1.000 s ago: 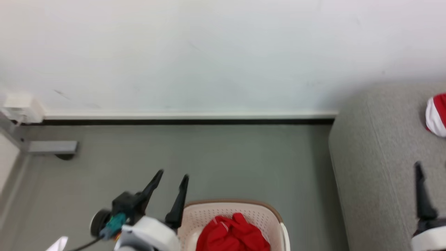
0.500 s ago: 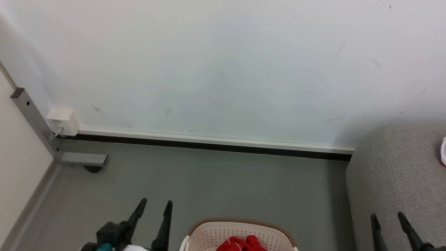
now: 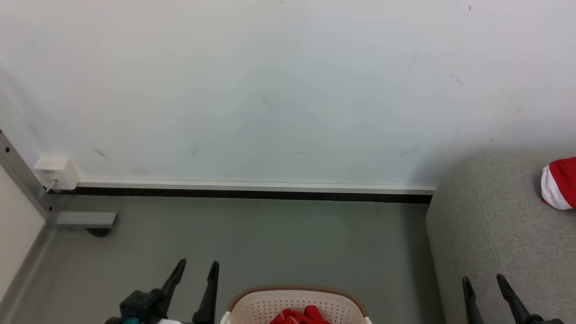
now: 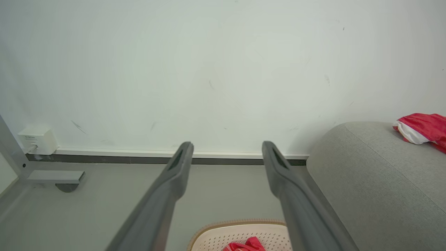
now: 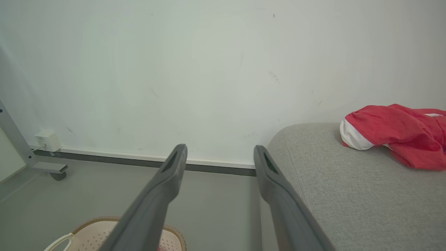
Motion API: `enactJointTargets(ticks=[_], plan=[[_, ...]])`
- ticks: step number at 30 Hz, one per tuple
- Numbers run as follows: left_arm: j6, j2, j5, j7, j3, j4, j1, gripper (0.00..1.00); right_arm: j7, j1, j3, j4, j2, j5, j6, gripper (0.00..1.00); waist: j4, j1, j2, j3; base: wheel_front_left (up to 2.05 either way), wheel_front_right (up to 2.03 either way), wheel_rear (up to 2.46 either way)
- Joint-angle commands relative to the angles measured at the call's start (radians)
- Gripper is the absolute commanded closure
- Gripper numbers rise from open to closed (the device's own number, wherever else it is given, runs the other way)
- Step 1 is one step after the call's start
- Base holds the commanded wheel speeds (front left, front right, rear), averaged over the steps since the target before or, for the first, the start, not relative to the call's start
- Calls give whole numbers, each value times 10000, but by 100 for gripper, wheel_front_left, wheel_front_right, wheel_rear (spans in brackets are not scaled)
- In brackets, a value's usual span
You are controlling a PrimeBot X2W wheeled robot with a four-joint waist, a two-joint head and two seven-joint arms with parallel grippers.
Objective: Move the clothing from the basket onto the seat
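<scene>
The cream basket point(image 3: 292, 291) sits at the bottom middle of the head view, with red clothing point(image 3: 300, 316) bunched inside it. The basket point(image 4: 240, 230) and its red clothing point(image 4: 244, 244) also show low in the left wrist view. My left gripper point(image 3: 198, 262) is open just left of the basket, holding nothing. My right gripper point(image 3: 482, 277) is open over the front of the grey seat point(image 3: 495, 252). A second red garment with a white band point(image 3: 558, 182) lies on the seat. The right wrist view has it point(image 5: 393, 132) to the right of the right gripper point(image 5: 220, 146).
A white wall with a dark baseboard runs behind the grey floor point(image 3: 279, 234). A white socket box point(image 3: 56, 172) and a grey metal frame foot with a wheel point(image 3: 85, 220) stand at the far left. The floor lies between the basket and the wall.
The head camera has tilted up and swung, so the basket and both grippers sit lower in view. The right gripper now shows both fingers apart. Both grippers stay open.
</scene>
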Motion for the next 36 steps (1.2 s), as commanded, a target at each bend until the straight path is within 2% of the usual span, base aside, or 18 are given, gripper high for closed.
enactJointTargets(ticks=[1,18,36], plan=[[-72,-9,144,-8,112,47,124,0,-32,139,-36,-56,-24,-15,6,0,-60,1,0,-3,0,0,0],[-570,-499,641,-8,742,385,202,0,-34,140,-2,13,15,0,6,0,-409,1,0,-159,0,0,0],[-904,-703,1068,-8,1099,483,8,0,-34,-87,-118,-140,-85,-2,6,0,-651,1,0,188,0,0,0]])
